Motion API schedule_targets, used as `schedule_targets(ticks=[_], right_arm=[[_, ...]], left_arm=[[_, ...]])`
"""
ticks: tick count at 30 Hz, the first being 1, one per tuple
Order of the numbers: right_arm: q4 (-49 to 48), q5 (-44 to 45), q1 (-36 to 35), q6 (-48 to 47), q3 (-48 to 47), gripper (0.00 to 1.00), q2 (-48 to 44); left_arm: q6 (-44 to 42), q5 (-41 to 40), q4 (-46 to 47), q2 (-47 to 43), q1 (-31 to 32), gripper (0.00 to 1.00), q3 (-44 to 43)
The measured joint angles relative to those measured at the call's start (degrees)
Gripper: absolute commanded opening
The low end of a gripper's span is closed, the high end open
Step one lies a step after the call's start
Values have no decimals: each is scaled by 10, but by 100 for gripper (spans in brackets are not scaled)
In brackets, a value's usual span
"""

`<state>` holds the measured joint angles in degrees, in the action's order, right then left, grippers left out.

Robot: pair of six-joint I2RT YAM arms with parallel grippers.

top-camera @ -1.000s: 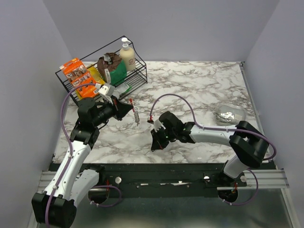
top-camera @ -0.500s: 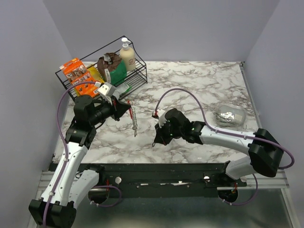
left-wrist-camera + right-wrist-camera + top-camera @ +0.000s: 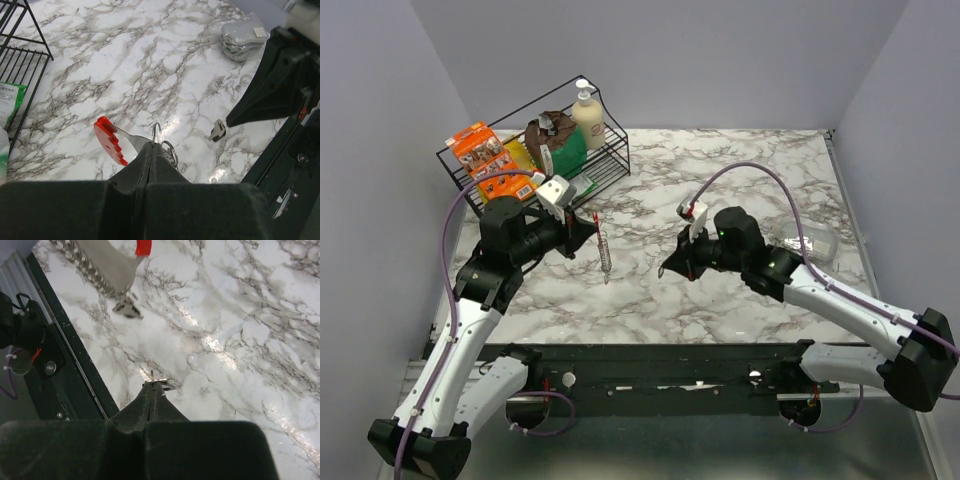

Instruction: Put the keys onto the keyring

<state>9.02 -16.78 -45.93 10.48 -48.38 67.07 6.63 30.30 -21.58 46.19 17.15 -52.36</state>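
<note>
- Keyring in mid-air over the table's left half, nipped close by its split ring in the left gripper, jaws pressed fully together; red clip jutting to one side, ribbed chain dangling free below.
- One small key pinched at the very tip of the right gripper, likewise clamped tight, hanging near the ring but apart from it. Second key not made out in any view.
- Judged step: bringing key to ring for threading. Best done slowly, with the key's hole lined up square on the ring's open end; hold the ring steady and let only the right arm travel.
- Worth watching: a thin hold on a tiny key, liable to twist or drop on contact; loose chain apt to snag or nudge the key aside.
- Below, white marble-patterned tabletop, glossy enough to throw glare; a dropped key probably hard to spot among the grey veins.
- At far left, black wire basket with soap bottle, orange box and green bag; at right, crumpled silvery packet.
- All around, plain pale lilac-grey walls.
</note>
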Motion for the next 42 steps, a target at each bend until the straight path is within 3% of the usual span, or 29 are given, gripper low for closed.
schedule_targets(ticks=[10,21,42], right_arm=[[3,-137,108,-39,0,0,-91],[-4,-280,158,-22,-3,0,-98],[-34,-340,200,6,-3,0,-105]], left_arm=[[1,-26,-12,1,62,0,-2],[20,-49,23,29,134,0,-2],[26,-64,53,72,197,0,-2]])
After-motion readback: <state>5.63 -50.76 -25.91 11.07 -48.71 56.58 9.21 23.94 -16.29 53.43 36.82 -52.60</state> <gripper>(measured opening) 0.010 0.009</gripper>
